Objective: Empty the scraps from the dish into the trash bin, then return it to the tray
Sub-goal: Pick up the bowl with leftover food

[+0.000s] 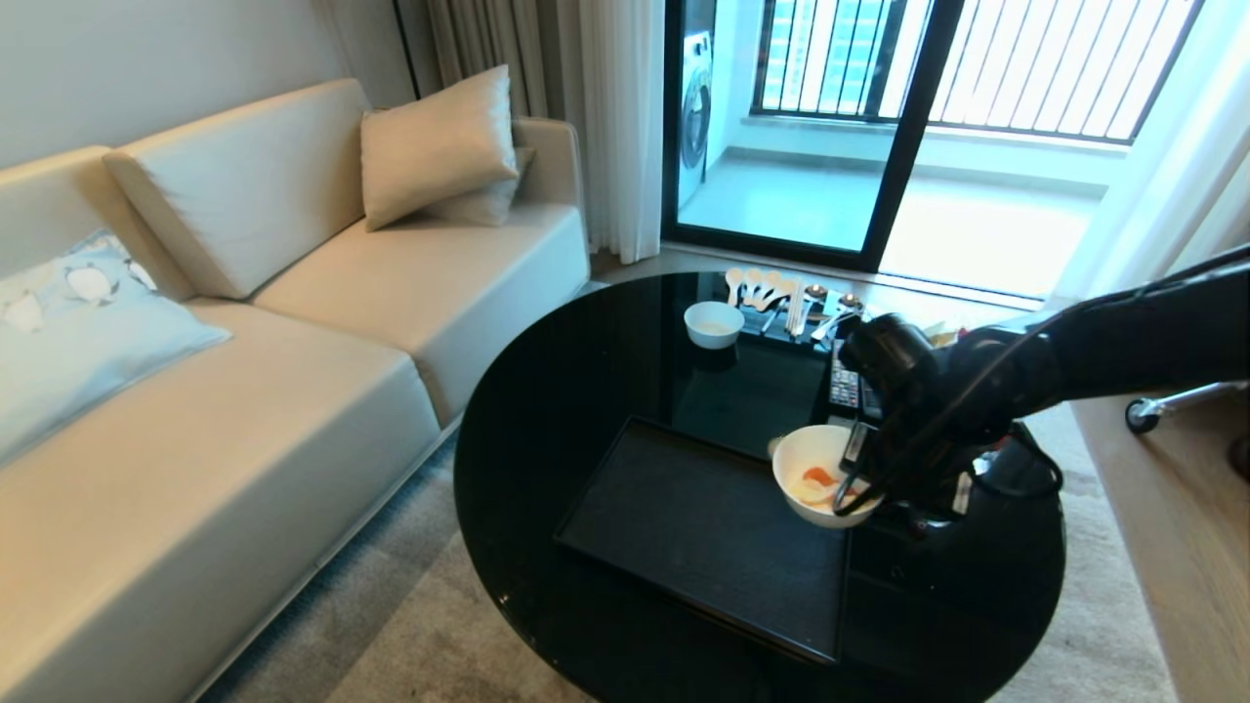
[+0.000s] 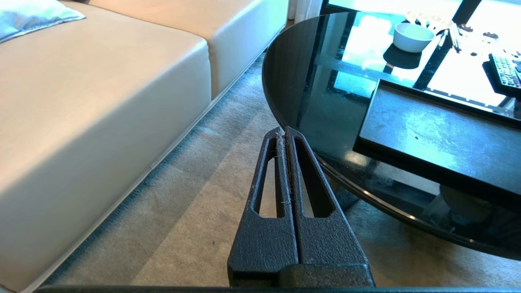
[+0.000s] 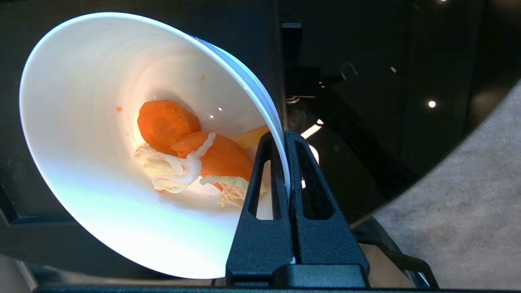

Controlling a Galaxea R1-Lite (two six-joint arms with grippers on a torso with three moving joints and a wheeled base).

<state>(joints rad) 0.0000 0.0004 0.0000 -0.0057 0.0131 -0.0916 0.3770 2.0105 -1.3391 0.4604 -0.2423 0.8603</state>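
Observation:
My right gripper (image 1: pixel 859 478) (image 3: pixel 281 136) is shut on the rim of the dish (image 1: pixel 812 478) (image 3: pixel 97 122), a deep white bowl held above the right end of the black tray (image 1: pixel 703 532). One finger is inside the bowl, the other outside its wall. The scraps (image 3: pixel 191 156) (image 1: pixel 820 480), orange slices and pale shreds, lie in the bowl's bottom. The tray (image 2: pixel 431 138) has nothing on it. My left gripper (image 2: pixel 284 132) is shut on nothing, parked low over the carpet by the table's edge. The trash bin is out of view.
A smaller white bowl (image 1: pixel 714 323) (image 2: pixel 412 36), spoons and utensils (image 1: pixel 771 293) and a remote (image 1: pixel 842 383) sit at the far side of the round glossy black table (image 1: pixel 547 410). A beige sofa (image 1: pixel 244 391) stands to the left. Carpet surrounds the table.

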